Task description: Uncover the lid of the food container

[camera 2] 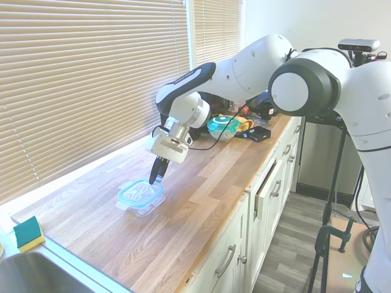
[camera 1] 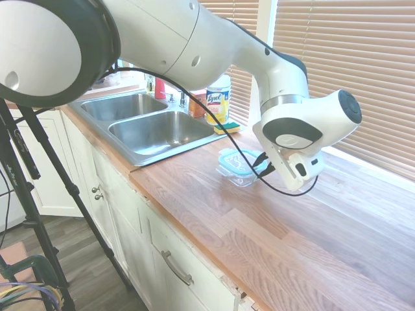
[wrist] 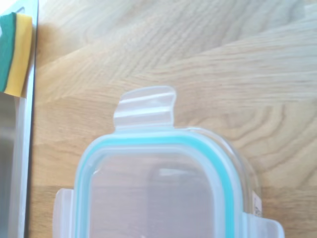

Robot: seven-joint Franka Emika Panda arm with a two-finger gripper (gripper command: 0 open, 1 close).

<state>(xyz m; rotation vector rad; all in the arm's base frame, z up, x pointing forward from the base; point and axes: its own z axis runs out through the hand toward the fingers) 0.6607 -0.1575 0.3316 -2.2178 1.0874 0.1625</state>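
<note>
white arm bent, gripper (camera 2: pixel 158 179) at lid (camera 2: pixel 141 193)

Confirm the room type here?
Looks like a home kitchen: double stainless sink set in a wood countertop, Lysol wipes tub beside it, white cabinet drawers below.

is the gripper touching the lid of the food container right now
Touching, it seems. In the second exterior view the gripper has its jaws drawn together on the far right edge of the lid, with no gap showing. The first exterior view hides the contact.
</note>
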